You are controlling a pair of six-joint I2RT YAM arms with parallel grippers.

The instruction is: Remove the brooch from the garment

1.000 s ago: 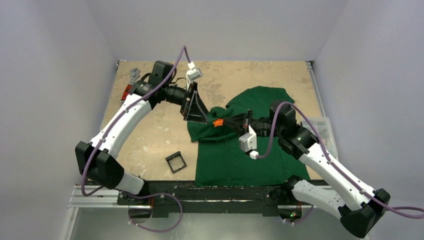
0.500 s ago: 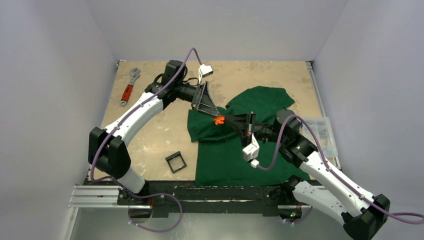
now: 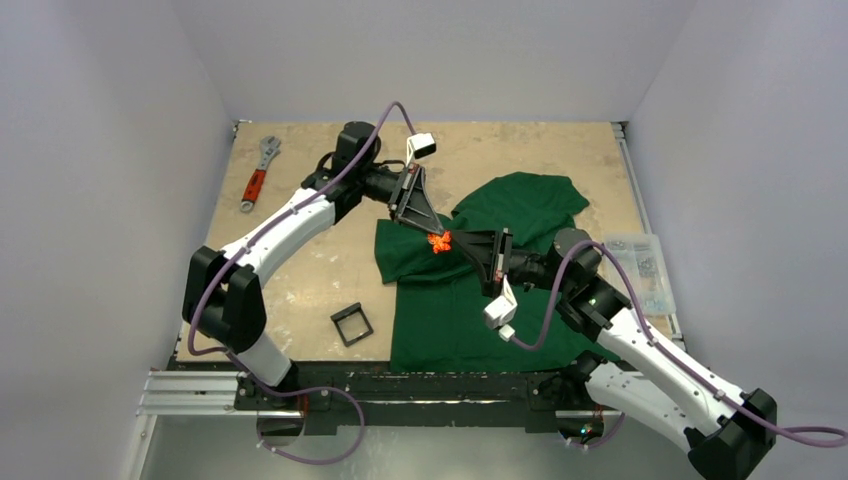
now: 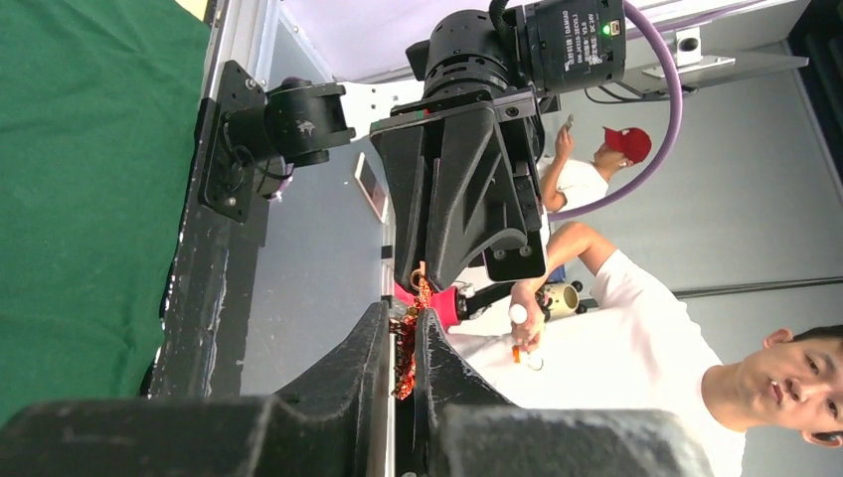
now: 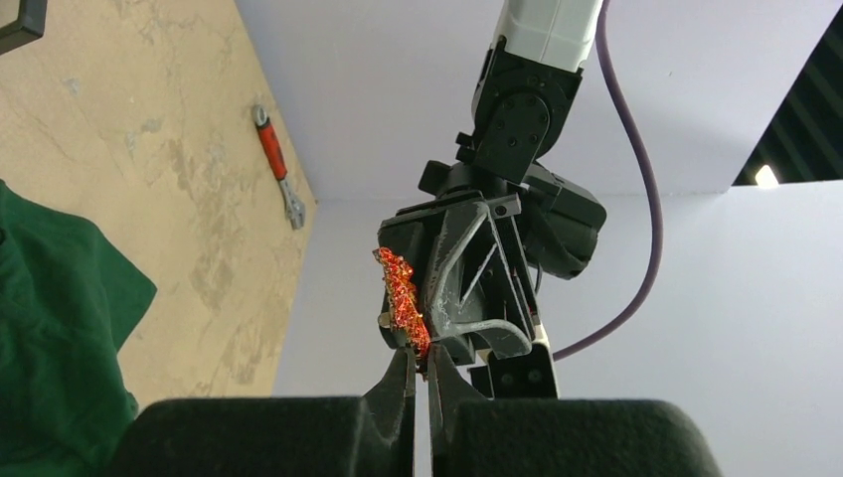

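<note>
Pale walls (image 3: 100, 200) enclose a scuffed tan table (image 3: 300, 260). Near centre, left gripper (image 3: 432, 233) and right gripper (image 3: 447, 240) both pinch the brooch (image 3: 437, 241) above the garment (image 3: 470, 310); wrench (image 3: 257, 175) at ten o'clock.

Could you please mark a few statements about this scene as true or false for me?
1. The left gripper and the right gripper both meet at the brooch. True.
2. The wrench lies on the garment. False: the wrench lies on the bare table, far left, apart from the garment.
3. The left gripper's jaws stand wide open. False: they are closed narrowly on the brooch.
4. A black square frame lies on the table beside the garment's left edge. True.
</note>
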